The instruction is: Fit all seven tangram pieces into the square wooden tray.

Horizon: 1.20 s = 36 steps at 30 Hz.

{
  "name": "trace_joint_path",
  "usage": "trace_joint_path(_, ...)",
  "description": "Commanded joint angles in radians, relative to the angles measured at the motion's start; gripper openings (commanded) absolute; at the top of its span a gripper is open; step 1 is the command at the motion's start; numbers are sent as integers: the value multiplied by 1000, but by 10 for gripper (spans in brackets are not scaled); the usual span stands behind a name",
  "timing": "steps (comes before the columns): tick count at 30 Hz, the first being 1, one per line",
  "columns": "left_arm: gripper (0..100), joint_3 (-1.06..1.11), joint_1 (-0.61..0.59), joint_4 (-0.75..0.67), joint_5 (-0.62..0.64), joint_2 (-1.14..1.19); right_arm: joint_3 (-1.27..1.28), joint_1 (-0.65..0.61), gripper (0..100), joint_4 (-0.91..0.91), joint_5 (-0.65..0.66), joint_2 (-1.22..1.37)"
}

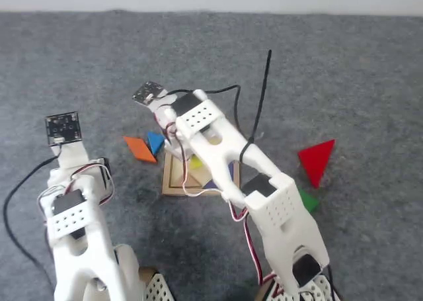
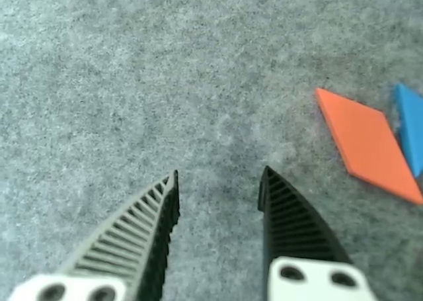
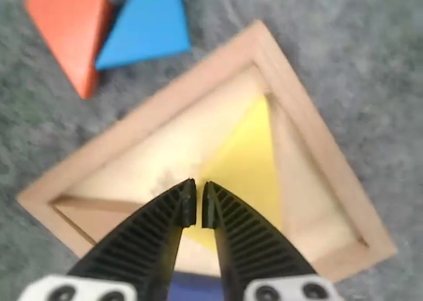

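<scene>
The square wooden tray (image 3: 198, 76) lies on the grey carpet, and in the high view the right arm covers much of this tray (image 1: 173, 182). A yellow piece (image 3: 248, 162) lies flat inside it, showing as a yellow patch (image 1: 196, 162) from above, with a dark blue piece (image 3: 192, 291) beside it. My right gripper (image 3: 196, 198) hangs shut just above the tray floor at the yellow piece's edge, holding nothing. An orange parallelogram (image 1: 140, 149) and a blue triangle (image 1: 155, 141) lie just outside the tray. My left gripper (image 2: 218, 188) stands open over bare carpet, with the orange parallelogram (image 2: 367, 145) off to its side.
A red triangle (image 1: 317, 159) and a green piece (image 1: 307, 200) lie on the carpet on the tray's other side, beyond the right arm. The carpet ends at a pale wall along the back.
</scene>
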Motion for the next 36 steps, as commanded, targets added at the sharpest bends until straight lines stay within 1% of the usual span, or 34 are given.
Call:
trace_joint_path(1, 184, -38, 2, -25, 12, -32, -55, 70, 45, 35, 144, -8)
trace_joint_path(5, 184, -38, 2, -25, 12, -32, -72, 93, 45, 39, 221, -27)
trace_joint_path(10, 184, -38, 3, -25, 12, -31, -104, 59, 46, 148, 216, -128)
trace_joint_path(13, 184, -38, 2, -25, 12, -31, -98, 44, 46, 205, 176, -219)
trace_joint_path(16, 184, -38, 2, -25, 12, -31, -54, 24, 46, 262, 175, -286)
trace_joint_path(20, 184, -38, 2, -25, 12, -31, 123, 4, 46, 200, 170, -340)
trace_joint_path(24, 184, -38, 2, -25, 12, -31, 316, 36, 46, -31, 172, -335)
trace_joint_path(28, 184, -38, 2, -25, 12, -31, 347, 47, 46, -65, 180, -275)
trace_joint_path(32, 184, -38, 2, -25, 12, -31, 322, 84, 46, -114, 255, -211)
trace_joint_path(34, 184, -38, 2, -25, 12, -31, 307, 101, 46, -108, 316, -203)
trace_joint_path(36, 184, -38, 2, -25, 12, -31, 304, 120, 46, -64, 400, -216)
